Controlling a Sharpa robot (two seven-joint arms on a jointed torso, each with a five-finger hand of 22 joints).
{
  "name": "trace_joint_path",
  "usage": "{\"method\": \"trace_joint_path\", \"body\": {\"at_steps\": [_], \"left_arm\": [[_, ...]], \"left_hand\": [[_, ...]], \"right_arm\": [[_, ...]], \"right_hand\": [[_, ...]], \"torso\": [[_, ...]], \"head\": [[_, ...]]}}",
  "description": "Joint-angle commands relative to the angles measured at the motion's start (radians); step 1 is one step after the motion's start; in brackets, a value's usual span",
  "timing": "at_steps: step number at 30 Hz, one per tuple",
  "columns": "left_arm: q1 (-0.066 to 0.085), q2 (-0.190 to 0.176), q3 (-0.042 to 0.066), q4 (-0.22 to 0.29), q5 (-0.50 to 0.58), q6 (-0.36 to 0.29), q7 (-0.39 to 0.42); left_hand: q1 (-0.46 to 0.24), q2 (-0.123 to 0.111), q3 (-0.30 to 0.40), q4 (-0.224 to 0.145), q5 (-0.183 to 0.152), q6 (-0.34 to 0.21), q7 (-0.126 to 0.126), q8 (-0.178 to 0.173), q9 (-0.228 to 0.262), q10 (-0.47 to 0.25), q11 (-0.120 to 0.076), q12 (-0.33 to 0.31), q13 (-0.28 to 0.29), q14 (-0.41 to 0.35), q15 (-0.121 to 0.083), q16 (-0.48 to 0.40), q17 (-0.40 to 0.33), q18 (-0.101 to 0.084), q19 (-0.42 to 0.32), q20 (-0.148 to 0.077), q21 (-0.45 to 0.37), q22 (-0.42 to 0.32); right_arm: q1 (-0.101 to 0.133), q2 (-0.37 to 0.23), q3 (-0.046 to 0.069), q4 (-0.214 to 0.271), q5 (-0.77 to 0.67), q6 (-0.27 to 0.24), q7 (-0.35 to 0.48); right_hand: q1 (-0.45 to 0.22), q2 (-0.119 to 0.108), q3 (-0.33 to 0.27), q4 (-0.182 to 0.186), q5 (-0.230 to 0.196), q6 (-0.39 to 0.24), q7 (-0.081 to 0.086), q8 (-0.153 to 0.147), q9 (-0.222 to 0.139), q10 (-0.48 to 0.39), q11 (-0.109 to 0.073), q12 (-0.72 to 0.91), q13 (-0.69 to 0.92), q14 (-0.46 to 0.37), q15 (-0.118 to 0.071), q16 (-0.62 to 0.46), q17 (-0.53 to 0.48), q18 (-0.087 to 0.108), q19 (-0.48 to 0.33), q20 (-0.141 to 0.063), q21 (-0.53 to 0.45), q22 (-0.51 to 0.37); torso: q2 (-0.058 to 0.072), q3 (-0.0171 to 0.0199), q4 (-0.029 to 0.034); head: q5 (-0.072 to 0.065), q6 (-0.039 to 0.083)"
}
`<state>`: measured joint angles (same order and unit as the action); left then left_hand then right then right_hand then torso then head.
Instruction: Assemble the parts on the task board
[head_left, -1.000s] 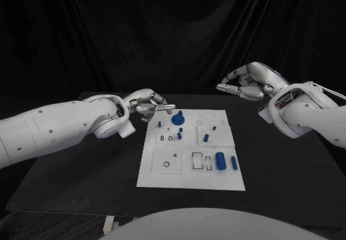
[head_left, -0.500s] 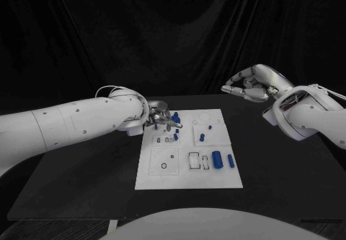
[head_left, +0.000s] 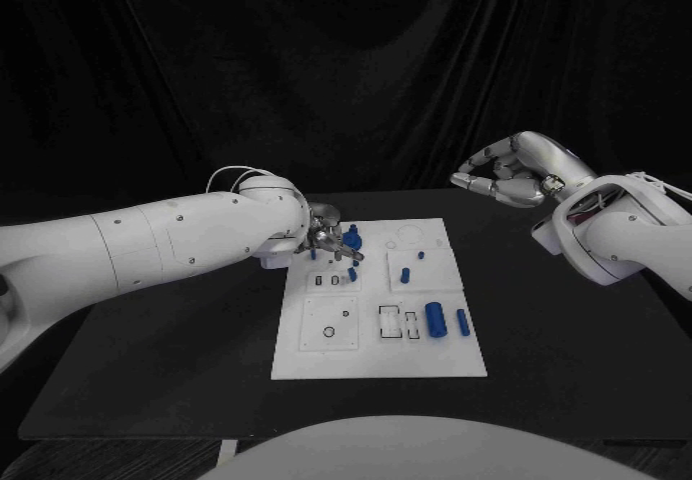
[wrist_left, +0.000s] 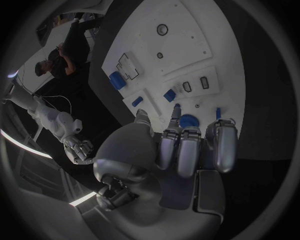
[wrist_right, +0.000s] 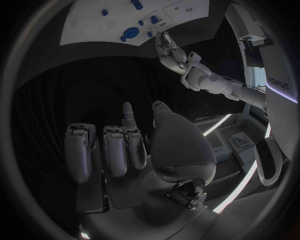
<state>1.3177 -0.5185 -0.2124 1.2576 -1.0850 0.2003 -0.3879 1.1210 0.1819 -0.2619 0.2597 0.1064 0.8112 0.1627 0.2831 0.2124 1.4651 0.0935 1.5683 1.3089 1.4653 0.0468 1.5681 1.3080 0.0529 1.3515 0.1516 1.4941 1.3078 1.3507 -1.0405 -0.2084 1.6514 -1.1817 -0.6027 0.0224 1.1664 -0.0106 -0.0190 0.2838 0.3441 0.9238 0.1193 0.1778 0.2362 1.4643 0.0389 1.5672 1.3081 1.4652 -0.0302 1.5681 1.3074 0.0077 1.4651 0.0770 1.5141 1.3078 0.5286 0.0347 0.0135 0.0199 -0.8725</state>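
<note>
The left hand (head_left: 326, 238) hangs low over the far left corner of the board (head_left: 378, 362), its fingers (wrist_left: 179, 150) curled close together above the round blue part (head_left: 353, 239). Whether they already pinch a part cannot be told; the fingertips hide the contact.

The parts lie on the board: the round one at the far edge, small pegs (head_left: 408, 273) near the middle, two larger cylinders (head_left: 438, 321) toward the near right.

The pegs sit close beside the round part, so a descending finger could knock one over or push it out of its seat. A loose pinch might drop a part onto the black bench (head_left: 173, 340).

The right hand (head_left: 508, 172) is raised well off the board beyond its far right corner, fingers curled on nothing.

Lettering on the robot's arm is too small to read reliably.
</note>
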Motion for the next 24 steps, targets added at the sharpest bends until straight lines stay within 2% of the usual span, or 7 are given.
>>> {"method": "trace_joint_path", "body": {"at_steps": [1,4,8,10,14,18,24], "left_arm": [[0.002,0.012,0.001,-0.011,-0.009,0.022,-0.007],[0.002,0.028,0.001,-0.029,-0.009,0.043,-0.017],[0.001,0.041,0.001,-0.040,-0.010,0.056,-0.030],[0.000,0.047,0.001,-0.047,-0.010,0.058,-0.037],[-0.003,0.061,0.001,-0.061,-0.010,0.056,-0.047],[-0.008,0.074,0.001,-0.074,-0.010,0.047,-0.049],[-0.023,0.094,0.001,-0.101,-0.010,0.040,-0.050]], "left_hand": [[0.006,-0.004,0.011,0.000,0.012,0.087,-0.019,0.024,0.011,0.106,-0.008,0.002,0.262,0.106,-0.001,0.003,0.263,-0.002,0.006,0.005,-0.003,0.099],[-0.004,-0.008,0.020,0.008,0.064,0.206,-0.065,0.095,0.075,0.106,-0.047,0.002,0.262,0.106,-0.035,0.003,0.263,-0.001,0.007,-0.022,-0.004,0.102],[-0.008,-0.018,0.033,0.012,0.063,0.180,-0.080,0.155,0.190,0.106,-0.067,0.002,0.262,0.106,-0.057,0.003,0.263,-0.001,0.006,-0.048,-0.009,0.105],[-0.009,-0.025,0.041,0.011,0.056,0.155,-0.086,0.201,0.278,0.106,-0.072,0.002,0.262,0.106,-0.063,0.003,0.263,-0.005,0.024,-0.054,-0.004,0.119],[-0.023,-0.035,0.043,0.013,0.019,0.127,-0.089,0.245,0.374,0.106,-0.077,0.002,0.262,0.106,-0.067,0.003,0.263,-0.007,0.036,-0.059,-0.002,0.129],[-0.026,-0.032,0.046,0.013,0.021,0.124,-0.091,0.253,0.399,0.106,-0.079,0.002,0.262,0.106,-0.068,0.003,0.263,-0.008,0.042,-0.060,0.000,0.133],[-0.015,-0.026,0.062,0.003,0.053,0.120,-0.095,0.249,0.428,0.106,-0.082,0.002,0.262,0.106,-0.071,0.003,0.263,-0.008,0.043,-0.063,-0.002,0.135]], "right_arm": [[-0.004,0.001,0.001,-0.002,0.000,0.007,-0.022],[-0.007,0.001,0.001,-0.004,0.000,0.023,-0.032],[-0.008,0.003,0.001,-0.006,0.000,0.029,-0.034],[-0.009,0.004,0.001,-0.008,0.000,0.029,-0.034],[-0.012,0.008,0.001,-0.013,0.000,0.031,-0.033],[-0.016,0.011,0.001,-0.018,0.000,0.034,-0.033],[-0.022,0.013,0.001,-0.024,0.000,0.041,-0.034]], "right_hand": [[0.013,0.004,-0.001,-0.004,0.007,0.006,0.002,0.005,0.001,0.107,0.006,0.004,0.263,0.106,0.007,0.003,0.263,0.009,0.075,0.007,0.000,0.242],[0.017,0.010,-0.001,-0.001,0.020,0.007,0.001,0.005,0.002,0.107,0.005,0.004,0.263,0.105,0.005,0.002,0.262,0.003,0.085,0.007,0.018,0.248],[0.018,0.010,-0.001,-0.001,0.020,0.007,0.001,0.005,0.002,0.107,0.005,0.004,0.263,0.105,0.005,0.001,0.261,0.004,0.085,0.006,0.018,0.248],[0.018,0.010,-0.001,-0.001,0.020,0.007,0.001,0.005,0.002,0.107,0.005,0.004,0.263,0.105,0.005,0.000,0.259,0.004,0.084,0.006,0.015,0.247],[0.021,0.013,-0.001,-0.001,0.028,0.008,0.001,0.006,0.003,0.107,0.004,0.004,0.263,0.104,0.005,-0.001,0.256,0.005,0.082,0.006,0.013,0.246],[0.021,0.014,-0.001,0.000,0.032,0.008,0.000,0.006,0.003,0.107,0.004,0.004,0.263,0.104,0.005,-0.002,0.255,0.005,0.082,0.006,0.012,0.246],[0.026,0.017,-0.001,0.000,0.045,0.008,0.000,0.006,0.003,0.107,0.004,0.004,0.263,0.103,0.004,-0.003,0.253,0.006,0.081,0.005,0.010,0.245]], "torso": [[-0.002,-0.0009,0.0031],[-0.006,-0.0009,-0.0001],[-0.007,-0.0004,0.0005],[-0.008,-0.0006,0.0004],[-0.008,-0.0007,0.0001],[-0.009,-0.0004,0.0000],[-0.010,0.0002,-0.0006]], "head": [[-0.001,0.000],[0.001,0.000],[0.001,0.000],[-0.001,0.000],[0.004,0.000],[0.011,0.000],[0.013,0.000]]}}
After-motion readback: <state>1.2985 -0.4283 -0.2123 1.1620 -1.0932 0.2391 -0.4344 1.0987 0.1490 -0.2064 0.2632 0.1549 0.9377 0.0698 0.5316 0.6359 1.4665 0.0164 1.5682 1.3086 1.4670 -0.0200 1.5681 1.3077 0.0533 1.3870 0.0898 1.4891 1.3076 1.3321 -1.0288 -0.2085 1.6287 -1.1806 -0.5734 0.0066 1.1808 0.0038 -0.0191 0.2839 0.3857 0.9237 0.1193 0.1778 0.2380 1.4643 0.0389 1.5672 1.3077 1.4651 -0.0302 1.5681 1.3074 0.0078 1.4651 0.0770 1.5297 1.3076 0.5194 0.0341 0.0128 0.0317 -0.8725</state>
